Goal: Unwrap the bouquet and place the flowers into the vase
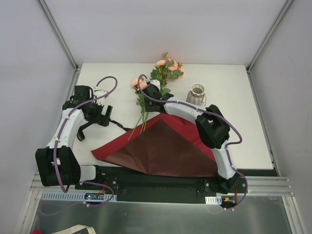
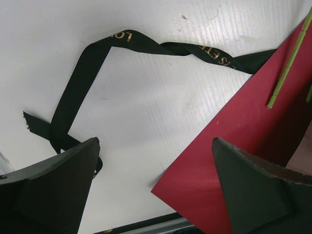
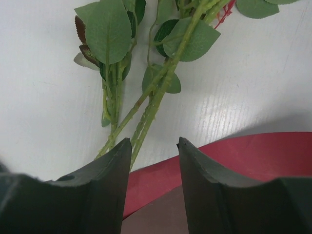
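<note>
Flowers (image 1: pixel 163 73) are out of the wrap: paper (image 1: pixel 165 146) spread flat, ribbon (image 2: pixel 83 78) loose beside it, blooms lying just left of the vase (image 1: pixel 197 94), stem ends on the paper. Right gripper (image 3: pixel 153 145) hangs over the stems, jaws narrowly apart, nothing pinched. Left gripper (image 2: pixel 156 144) gapes wide above the ribbon. Unwrapping looks done; lifting the flowers and getting them into the vase remain.
</note>
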Available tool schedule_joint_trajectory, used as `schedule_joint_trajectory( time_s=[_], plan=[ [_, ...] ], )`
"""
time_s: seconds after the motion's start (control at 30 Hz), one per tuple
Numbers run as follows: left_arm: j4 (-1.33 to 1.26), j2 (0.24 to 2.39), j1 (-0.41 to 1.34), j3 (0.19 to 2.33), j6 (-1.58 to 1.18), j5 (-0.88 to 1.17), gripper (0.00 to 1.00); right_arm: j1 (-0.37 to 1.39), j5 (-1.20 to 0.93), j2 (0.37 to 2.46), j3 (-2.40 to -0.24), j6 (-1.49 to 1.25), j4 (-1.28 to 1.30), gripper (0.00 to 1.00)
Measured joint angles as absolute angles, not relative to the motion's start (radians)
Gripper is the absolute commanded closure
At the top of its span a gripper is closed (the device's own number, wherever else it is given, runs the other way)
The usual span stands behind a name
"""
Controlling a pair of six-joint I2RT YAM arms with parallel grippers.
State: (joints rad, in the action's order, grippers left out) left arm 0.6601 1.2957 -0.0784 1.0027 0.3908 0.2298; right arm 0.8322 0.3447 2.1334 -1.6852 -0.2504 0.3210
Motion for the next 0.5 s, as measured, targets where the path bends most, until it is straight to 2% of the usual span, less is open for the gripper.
schedule_joint_trajectory(
  time_s=[0.13, 0.23, 0.27, 0.37, 0.4, 0.5],
  plan=[
    [0.651, 1.295, -0.078, 0.997, 0.394, 0.229, 0.01, 0.827, 0.331, 2.160, -1.694, -0.255, 0.310, 0.55],
    [0.636, 1.295, -0.078, 0.995, 0.395, 0.229, 0.01, 0.824, 0.324, 2.185, -1.696, -0.258, 0.294, 0.61],
    [0.632, 1.295, -0.078, 0.993, 0.395, 0.228, 0.01, 0.824, 0.323, 2.193, -1.696, -0.260, 0.290, 0.64],
    [0.624, 1.295, -0.078, 0.982, 0.398, 0.225, 0.01, 0.822, 0.321, 2.207, -1.696, -0.265, 0.283, 0.82],
    [0.624, 1.295, -0.078, 0.980, 0.399, 0.224, 0.01, 0.821, 0.321, 2.208, -1.696, -0.266, 0.281, 0.92],
    [0.615, 1.289, -0.078, 0.971, 0.403, 0.223, 0.01, 0.821, 0.324, 2.208, -1.696, -0.279, 0.270, 0.96]
  ],
)
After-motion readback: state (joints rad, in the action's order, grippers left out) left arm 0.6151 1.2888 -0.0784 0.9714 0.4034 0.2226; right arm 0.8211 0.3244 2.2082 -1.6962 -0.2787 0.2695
